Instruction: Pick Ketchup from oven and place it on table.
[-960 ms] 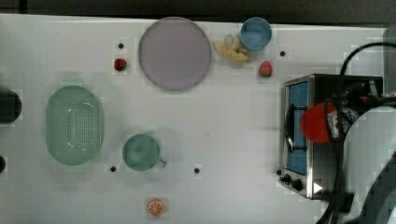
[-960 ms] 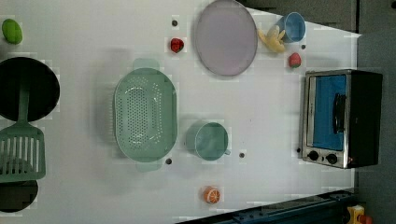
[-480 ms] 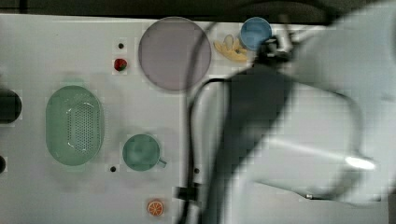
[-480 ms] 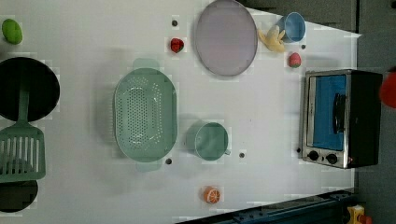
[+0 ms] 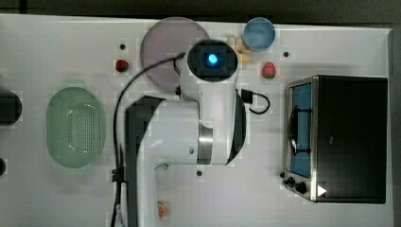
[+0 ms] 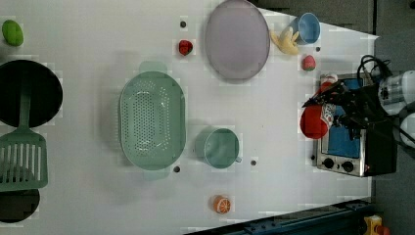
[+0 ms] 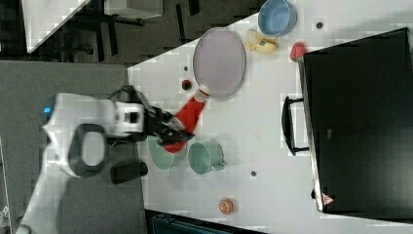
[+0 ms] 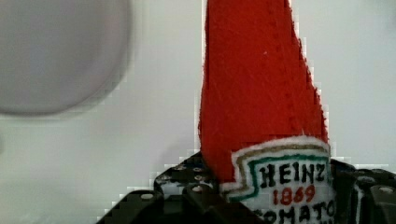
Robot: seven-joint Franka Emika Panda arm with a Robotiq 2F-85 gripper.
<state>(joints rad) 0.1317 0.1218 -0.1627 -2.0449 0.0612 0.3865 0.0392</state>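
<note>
I have the end effector [image 7: 168, 130] clamped around the Ketchup [image 7: 187, 118], its black fingers [image 8: 196, 196] pressed against the labelled lower body of the bottle in the wrist view, where the red body [image 8: 259, 84] rises past a white label. In the right view the bottle is carried in the air above the table [image 7: 263, 131], tilted, its white cap pointing toward the lilac plate [image 7: 219, 56] and its base over the green colander [image 7: 207, 157]. In the left view the end effector [image 6: 337, 105] and the red bottle [image 6: 314, 120] appear in front of the oven [image 6: 350, 147], overlapping the left view's left edge of its blue glass door. The top view gives me mostly the white arm [image 5: 189, 137] over the middle of the table [image 5: 56, 47], with the oven [image 5: 350, 137] at the top view's right. A green colander [image 6: 152, 120], a blue bowl [image 6: 308, 27], a banana [image 6: 286, 41], two strawberries [image 6: 185, 47] and an orange slice [image 6: 221, 204] lie on the table.
</note>
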